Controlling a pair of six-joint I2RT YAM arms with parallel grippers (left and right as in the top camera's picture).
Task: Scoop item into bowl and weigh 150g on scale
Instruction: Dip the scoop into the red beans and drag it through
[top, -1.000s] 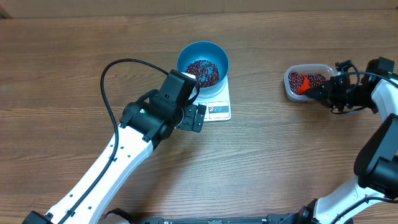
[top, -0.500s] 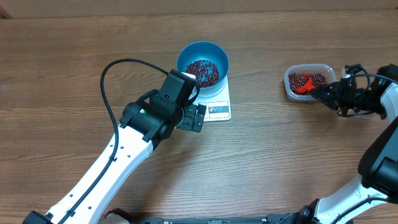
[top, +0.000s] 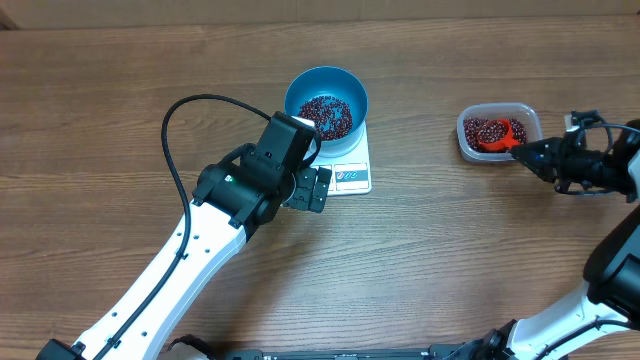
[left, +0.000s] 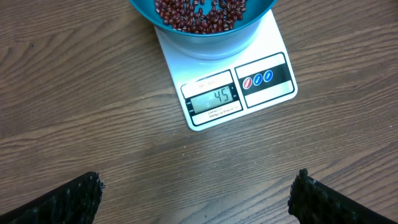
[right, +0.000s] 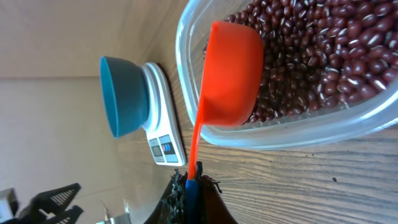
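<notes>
The blue bowl stands on the white scale and holds a layer of dark red beans, the item. In the left wrist view the bowl sits above the scale, whose display reads 45. My left gripper hangs open just in front of the scale, nothing between its fingers. My right gripper is shut on the blue-tipped handle of the red scoop. The scoop's cup lies inside the clear tub against more beans.
The tub sits at the table's right, well apart from the scale. The left arm with its black cable stretches from the bottom left toward the scale. Bare wooden table lies between scale and tub.
My right gripper has drawn back to the right, and the scoop has shifted and levelled in the tub. The left arm, bowl and scale have not moved.
</notes>
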